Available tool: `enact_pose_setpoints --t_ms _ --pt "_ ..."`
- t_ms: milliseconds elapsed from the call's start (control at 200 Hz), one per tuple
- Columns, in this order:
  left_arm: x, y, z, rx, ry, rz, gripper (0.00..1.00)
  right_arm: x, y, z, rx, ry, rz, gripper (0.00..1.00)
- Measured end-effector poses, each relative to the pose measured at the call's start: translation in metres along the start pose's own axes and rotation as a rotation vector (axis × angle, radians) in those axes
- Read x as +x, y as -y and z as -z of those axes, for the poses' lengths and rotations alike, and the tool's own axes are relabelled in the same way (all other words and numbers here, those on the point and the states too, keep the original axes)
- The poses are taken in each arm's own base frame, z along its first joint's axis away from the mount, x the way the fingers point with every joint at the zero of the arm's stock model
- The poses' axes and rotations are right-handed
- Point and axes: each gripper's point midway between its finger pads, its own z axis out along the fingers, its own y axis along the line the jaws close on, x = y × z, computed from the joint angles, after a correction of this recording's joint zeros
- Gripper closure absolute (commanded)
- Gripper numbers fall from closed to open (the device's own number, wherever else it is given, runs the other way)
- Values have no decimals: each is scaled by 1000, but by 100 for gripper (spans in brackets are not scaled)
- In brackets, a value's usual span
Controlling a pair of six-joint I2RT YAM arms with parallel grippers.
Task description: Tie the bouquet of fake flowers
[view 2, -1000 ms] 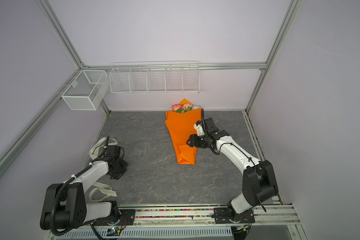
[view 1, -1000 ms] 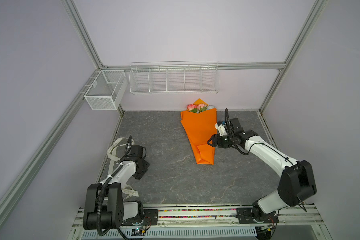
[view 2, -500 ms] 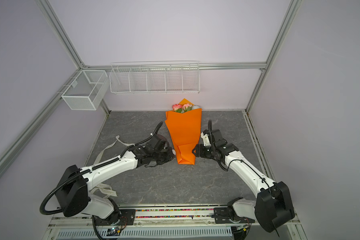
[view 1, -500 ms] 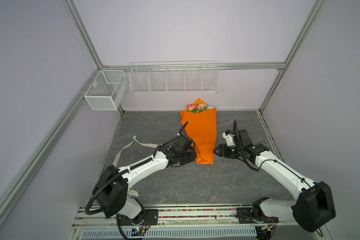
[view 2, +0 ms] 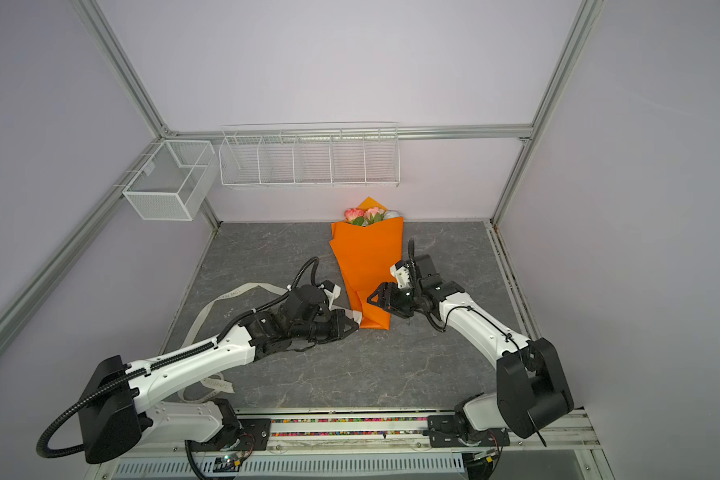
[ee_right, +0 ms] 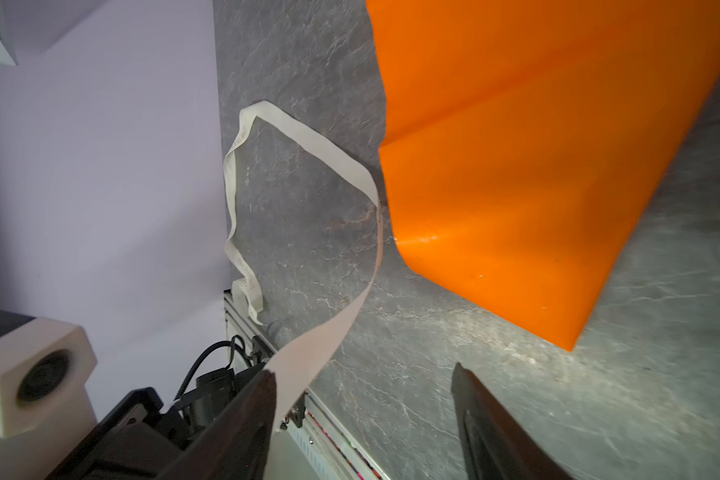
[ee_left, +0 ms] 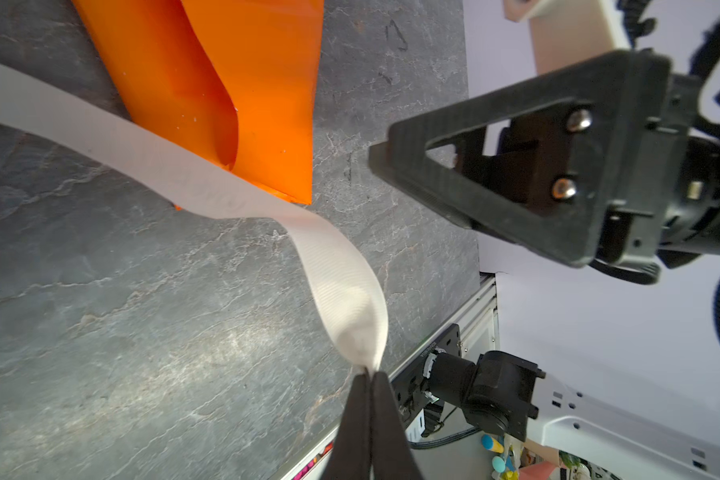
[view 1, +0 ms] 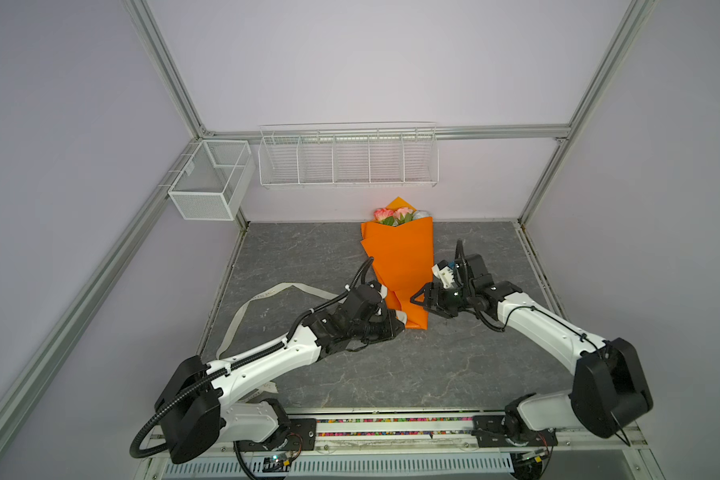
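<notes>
Left claw [ee_left: 368,374] is pinching the cream ribbon [ee_left: 341,282] between fully closed jaws, just beside the near, narrow end of the bouquet [view 1: 400,257]. That bouquet is lying on the grey table [view 1: 391,374] with its fake flowers [view 1: 395,215] pointing at the far wall. Within the last second this arm has been swinging in from the near left edge, dragging the ribbon, which is now crossing the paper's near left corner. Right claw [ee_right: 362,370] has been sliding from the wrap's middle toward the same end and is standing wide, holding nothing, over the right part of the paper. Judging by this, 1 strand is getting laid for the wrap and the right claw is readying to take it; no loop or knot is showing yet.
</notes>
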Motion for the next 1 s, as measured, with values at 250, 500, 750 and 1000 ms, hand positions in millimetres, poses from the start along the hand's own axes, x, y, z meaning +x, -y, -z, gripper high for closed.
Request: enact_pose_setpoints --t_ms 250,500,750,1000 --pt "3 10 0 47 -15 -29 100 27 -22 -35 -32 -105 -61 29" --pt "6 10 -1 51 -27 -36 100 46 -26 -54 -28 -166 -102 76" --pt "9 4 3 30 -29 -58 60 46 -16 -44 44 -129 -70 93" --pt "-6 -2 73 9 197 -126 23 37 -17 69 223 182 159 93"
